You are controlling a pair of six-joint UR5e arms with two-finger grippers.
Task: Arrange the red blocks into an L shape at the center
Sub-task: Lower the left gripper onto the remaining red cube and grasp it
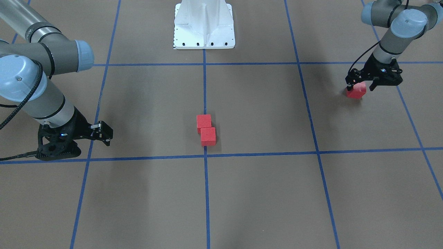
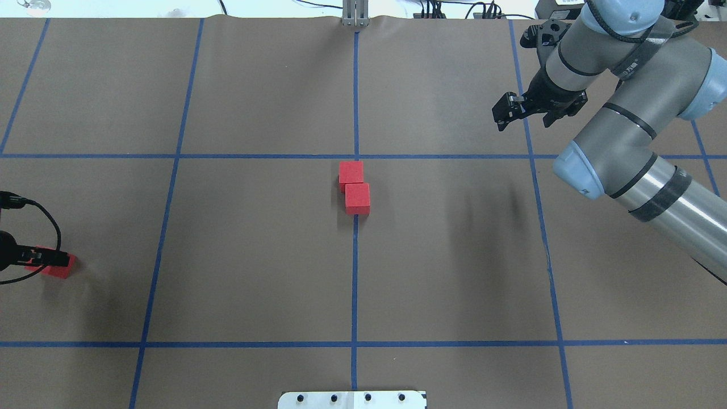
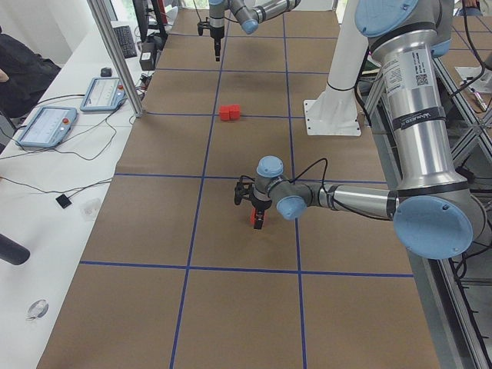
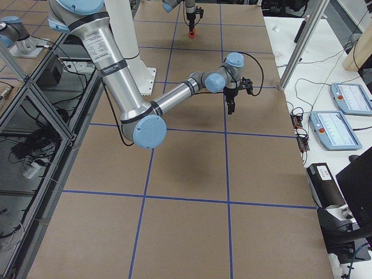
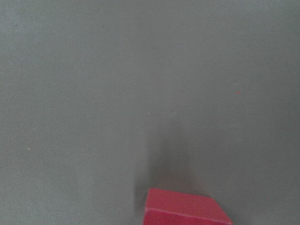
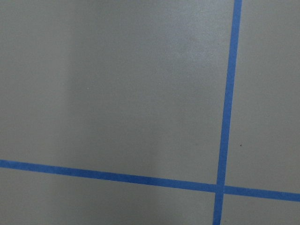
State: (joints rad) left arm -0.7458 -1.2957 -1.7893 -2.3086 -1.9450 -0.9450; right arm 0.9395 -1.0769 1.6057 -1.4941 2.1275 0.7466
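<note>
The small matte red cube (image 5: 185, 208) sits between the left gripper's (image 1: 360, 87) fingers (image 1: 372, 85), well apart from the two touching red cubes (image 1: 208, 136) beside the blue tape crossing (image 1: 205, 156). Whether it is clamped, I cannot tell. The right gripper's (image 2: 522, 119) fingers stand apart and empty. An off-centre grip could twist the cube, or placing it could push the pair.

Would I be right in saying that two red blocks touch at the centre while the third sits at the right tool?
Not quite: the third red block is at the left tool, as the overhead view shows; the rest holds.
</note>
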